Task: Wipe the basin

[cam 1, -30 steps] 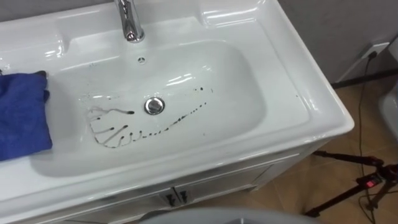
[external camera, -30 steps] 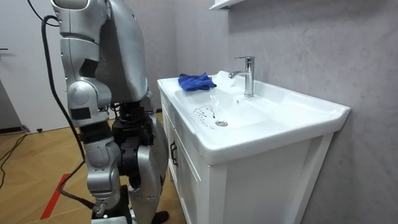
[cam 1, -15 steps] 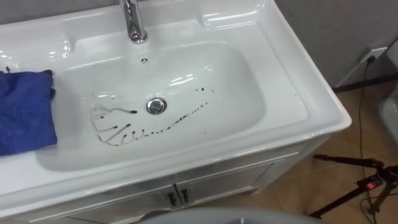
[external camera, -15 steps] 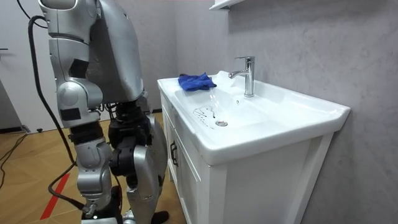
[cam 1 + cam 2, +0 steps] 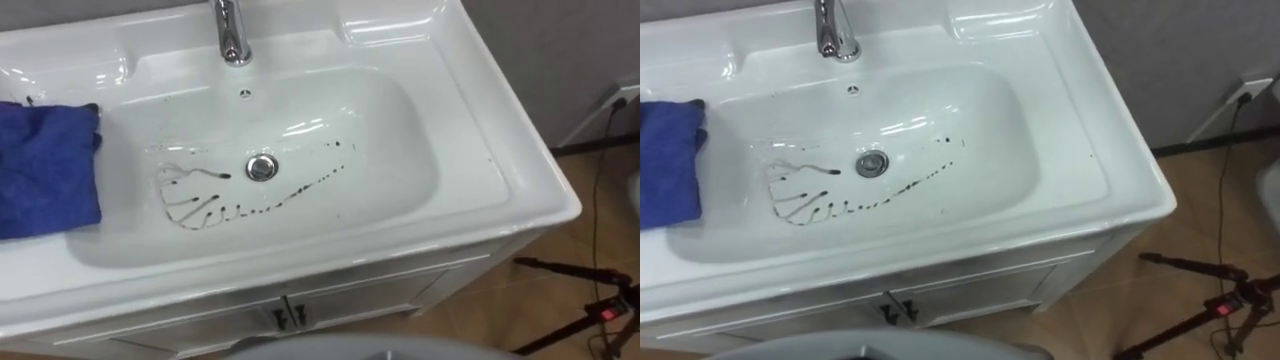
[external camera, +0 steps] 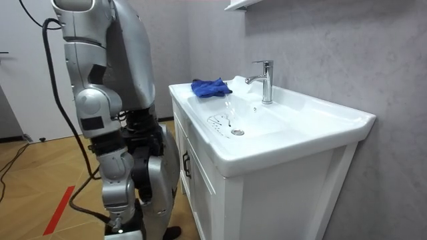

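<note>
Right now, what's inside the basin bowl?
Dark streaks fan across the basin floor left of the drain and trail to its right. An overflow hole sits below the tap. The blue cloth lies on the left rim, covering the surface beneath it.

From the robot's head, the two eye views look steeply down and close onto the basin (image 5: 330, 130), with the tap (image 5: 232, 35) at the top edge and the floor (image 5: 560, 290) at the right. The room view stands farther off at about basin height, facing the robot and the cabinet (image 6: 267, 200). All three share the basin, the tap and the blue cloth (image 5: 45, 165).
</note>
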Controlling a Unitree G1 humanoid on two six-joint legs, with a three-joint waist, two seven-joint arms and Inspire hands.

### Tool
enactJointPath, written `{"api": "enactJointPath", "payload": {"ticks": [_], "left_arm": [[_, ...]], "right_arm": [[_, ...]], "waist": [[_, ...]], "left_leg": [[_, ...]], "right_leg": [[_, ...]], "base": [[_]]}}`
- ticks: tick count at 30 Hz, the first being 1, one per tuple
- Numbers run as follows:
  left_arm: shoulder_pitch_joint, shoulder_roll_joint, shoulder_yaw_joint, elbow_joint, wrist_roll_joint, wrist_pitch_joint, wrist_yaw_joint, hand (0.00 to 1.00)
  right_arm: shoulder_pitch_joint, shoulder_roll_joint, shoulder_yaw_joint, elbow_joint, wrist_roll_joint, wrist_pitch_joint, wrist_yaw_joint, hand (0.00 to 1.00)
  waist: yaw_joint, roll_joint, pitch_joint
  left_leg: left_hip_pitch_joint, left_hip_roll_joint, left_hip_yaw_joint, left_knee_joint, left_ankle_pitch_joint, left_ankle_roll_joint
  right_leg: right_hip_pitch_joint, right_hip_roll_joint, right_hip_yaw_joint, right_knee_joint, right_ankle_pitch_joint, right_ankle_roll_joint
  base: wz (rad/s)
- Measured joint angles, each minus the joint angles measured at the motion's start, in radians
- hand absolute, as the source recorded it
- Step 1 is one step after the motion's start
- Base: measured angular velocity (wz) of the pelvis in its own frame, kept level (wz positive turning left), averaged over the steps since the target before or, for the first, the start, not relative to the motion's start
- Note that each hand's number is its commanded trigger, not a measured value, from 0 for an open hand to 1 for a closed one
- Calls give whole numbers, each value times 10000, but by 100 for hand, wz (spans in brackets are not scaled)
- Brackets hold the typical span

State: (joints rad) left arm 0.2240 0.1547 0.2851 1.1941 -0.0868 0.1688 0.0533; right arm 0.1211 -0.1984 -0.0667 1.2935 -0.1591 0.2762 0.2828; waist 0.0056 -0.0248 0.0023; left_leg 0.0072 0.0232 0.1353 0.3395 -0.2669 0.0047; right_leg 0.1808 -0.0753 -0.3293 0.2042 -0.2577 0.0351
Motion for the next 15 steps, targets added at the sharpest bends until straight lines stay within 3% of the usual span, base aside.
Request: {"api": "enactJointPath", "payload": {"ticks": [5,12,15], "left_arm": [[265,9,932,-69,-750,-173,590,0],[743,41,2026,-211,-1969,-256,1376,0],[788,135,2290,-393,-2389,-479,2003,0]], "right_arm": [[0,-54,-145,-102,-121,-19,-106,0],[42,-311,-245,-106,-112,-51,-140,0],[12,-598,-359,-143,18,-294,-316,0]], "waist": [[332,72,-10],[915,189,-8],[1194,302,-4]], "left_leg": [[-34,-148,-416,68,7,-2],[-208,-274,-793,68,28,4],[-322,-353,-998,159,29,4]], "right_leg": [[147,-82,-475,9,-117,38],[122,-150,-748,123,-233,62],[88,-205,-947,180,-351,66]], "base": [[26],[17],[19]]}}
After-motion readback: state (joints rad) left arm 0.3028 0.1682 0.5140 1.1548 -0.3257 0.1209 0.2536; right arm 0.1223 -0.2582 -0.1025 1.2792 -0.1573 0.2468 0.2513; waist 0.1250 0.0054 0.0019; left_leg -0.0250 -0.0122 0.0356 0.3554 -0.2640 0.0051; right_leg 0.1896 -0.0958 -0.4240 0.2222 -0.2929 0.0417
